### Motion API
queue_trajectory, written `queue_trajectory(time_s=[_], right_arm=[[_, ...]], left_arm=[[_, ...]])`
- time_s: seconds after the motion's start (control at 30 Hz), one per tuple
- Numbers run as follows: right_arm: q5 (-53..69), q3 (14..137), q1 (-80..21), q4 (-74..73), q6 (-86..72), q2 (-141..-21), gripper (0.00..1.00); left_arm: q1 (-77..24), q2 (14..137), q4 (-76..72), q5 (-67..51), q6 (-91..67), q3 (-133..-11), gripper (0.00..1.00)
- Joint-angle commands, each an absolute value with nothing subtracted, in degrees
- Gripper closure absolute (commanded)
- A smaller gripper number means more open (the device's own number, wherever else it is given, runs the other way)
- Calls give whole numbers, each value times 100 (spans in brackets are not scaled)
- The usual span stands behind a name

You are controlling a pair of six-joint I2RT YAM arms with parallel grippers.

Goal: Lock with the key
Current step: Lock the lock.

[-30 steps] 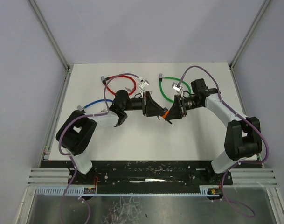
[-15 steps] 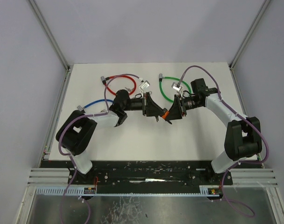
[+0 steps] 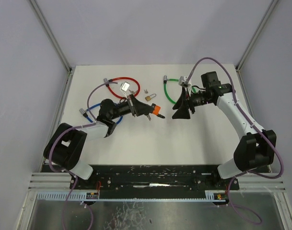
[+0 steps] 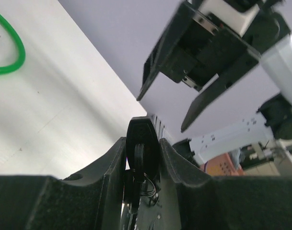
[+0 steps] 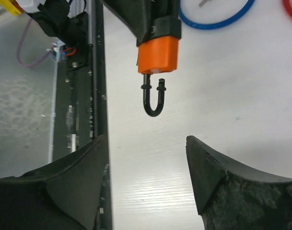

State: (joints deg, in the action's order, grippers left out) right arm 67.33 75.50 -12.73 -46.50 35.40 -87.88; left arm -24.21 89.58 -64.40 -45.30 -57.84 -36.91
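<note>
**Two tools facing each other across one orange padlock**

We are seeing the left tool clenching the orange padlock over the middle of the worktop, between the two arms. The lock's long axis is running left to right across the worktop, tilting slightly toward the near edge. Its black shackle is pointing away from the left tool and toward the right tool. The right tool is standing released with its jaws spread wide. It is grasping nothing and keeping clear of the shackle.

From above we are getting the layout. The two tools are facing each other, and a small brass padlock is lying just behind the held one. The shackle there is showing only as a dark speck.

The right wrist view is giving us the detail the overhead lacks. The orange body is sticking out of the left tool's black fingertips, and the U of the shackle is hanging toward the gap between the right tool's own fingers. Whether both legs are seated in the body we cannot tell. A blue cable is curving behind.

The left wrist view is showing the lock only as a dark rounded shape pinched between its fingers. Beyond it the right tool's spread fingers are showing, and a green cable is lying on the worktop.
</note>
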Motion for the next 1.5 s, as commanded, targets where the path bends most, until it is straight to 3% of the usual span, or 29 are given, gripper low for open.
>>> queue_trajectory(time_s=[0.0, 0.13, 0.37, 0.63, 0.73, 1.1, 1.17, 1.23, 1.33, 1.47], right_arm=[[6753, 7376, -1261, -4018, 4718, -8197, 26], [7046, 7282, -1328, -3554, 5043, -8276, 26], [6270, 6886, -1639, -1707, 4154, -8235, 27], [6240, 6644, -2203, -1074, 3837, -8266, 38], [6224, 6686, -2268, -1036, 3747, -8270, 48], [6047, 6747, -2328, -1064, 3721, -8288, 99], [6062, 6832, -2320, -1090, 3577, -8279, 100], [6018, 7006, -2320, -1105, 3107, -8271, 100], [6040, 7314, -2319, -1344, 2685, -8262, 100], [6105, 7484, -2314, -1487, 2297, -8211, 100]], left_arm=[[-2343, 8649, -7056, -3585, -6528, -3558, 100], [-2347, 8500, -7086, -3200, -6992, -3440, 100], [-2356, 8231, -6689, -2672, -7472, -3340, 100], [-2368, 8172, -6573, -2553, -7635, -3323, 100], [-2380, 8177, -6582, -2554, -7662, -3333, 100], [-2374, 8177, -6604, -2611, -7707, -3366, 100], [-2379, 8175, -6618, -2618, -7712, -3351, 100], [-2372, 8184, -6639, -2617, -7687, -3332, 90], [-2363, 8180, -6653, -2586, -7637, -3270, 46], [-2358, 8024, -6546, -2358, -7429, -3102, 20]])
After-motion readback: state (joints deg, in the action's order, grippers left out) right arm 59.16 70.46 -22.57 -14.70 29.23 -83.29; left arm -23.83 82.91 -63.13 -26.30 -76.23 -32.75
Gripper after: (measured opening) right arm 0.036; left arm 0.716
